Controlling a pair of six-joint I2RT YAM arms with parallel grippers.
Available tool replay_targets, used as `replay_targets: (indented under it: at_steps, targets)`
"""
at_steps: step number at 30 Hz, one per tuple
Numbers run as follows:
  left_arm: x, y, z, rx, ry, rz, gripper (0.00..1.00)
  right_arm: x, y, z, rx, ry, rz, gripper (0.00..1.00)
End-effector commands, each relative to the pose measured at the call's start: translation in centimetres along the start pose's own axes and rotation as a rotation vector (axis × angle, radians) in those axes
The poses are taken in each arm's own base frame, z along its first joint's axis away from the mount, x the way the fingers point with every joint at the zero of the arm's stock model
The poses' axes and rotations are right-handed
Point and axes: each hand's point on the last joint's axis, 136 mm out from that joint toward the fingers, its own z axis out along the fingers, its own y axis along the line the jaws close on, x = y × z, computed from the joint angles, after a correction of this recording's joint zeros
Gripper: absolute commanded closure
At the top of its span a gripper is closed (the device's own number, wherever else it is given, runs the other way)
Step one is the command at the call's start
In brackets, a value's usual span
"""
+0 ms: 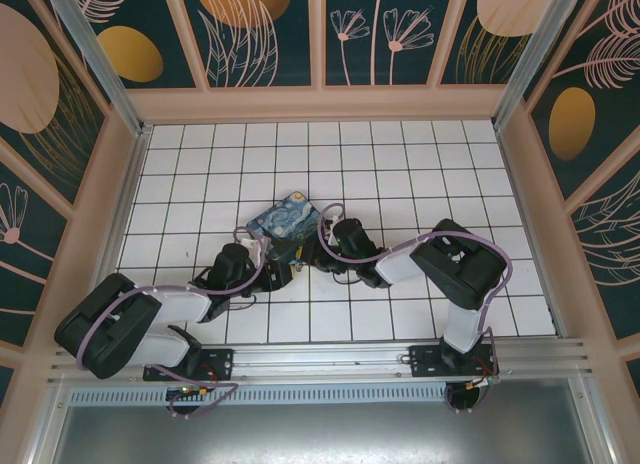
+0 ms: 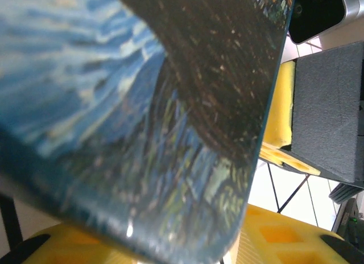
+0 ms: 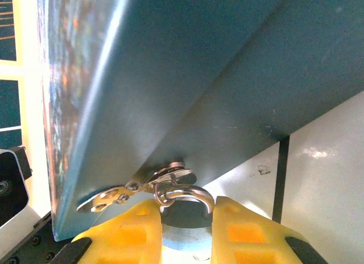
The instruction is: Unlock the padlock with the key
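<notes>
Clearly your right gripper [image 3: 185, 204] is clamped on the padlock [image 3: 185, 234], just under the painted box [image 3: 227, 76]; it's small, hard, slick metal, so hold its flat sides, clear of the shackle and the dangling keys [image 3: 111, 199]. Whether your left gripper [image 2: 165, 250] is gripping anything, I cannot tell

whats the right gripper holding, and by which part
The right gripper holds the padlock by its blue body, pinched between the yellow fingers; the shackle and key ring stick out above.
</notes>
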Motion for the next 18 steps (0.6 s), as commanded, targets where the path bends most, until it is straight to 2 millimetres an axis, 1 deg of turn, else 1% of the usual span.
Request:
replay_targets:
  at_steps: [1, 5, 10, 18]
  targets:
    - [-1.7, -1.1, 0.6, 0.026, -0.044, 0.075, 0.58, 0.1, 1.0, -0.3, -0.016, 0.033, -0.006, 1.0]
    - [-1.9, -0.8, 1.3, 0.015, -0.04, 0.082, 0.62, 0.2, 1.1, -0.3, -0.015, 0.037, -0.006, 1.0]
    - [-2.1, -0.7, 2.3, 0.02, -0.035, 0.076, 0.63, 0.2, 1.1, -0.4, -0.019, 0.039, -0.009, 1.0]
    - [-3.4, -0.7, 2.5, 0.006, -0.092, 0.058, 0.63, 0.4, 0.9, -0.5, -0.02, 0.042, -0.005, 1.0]
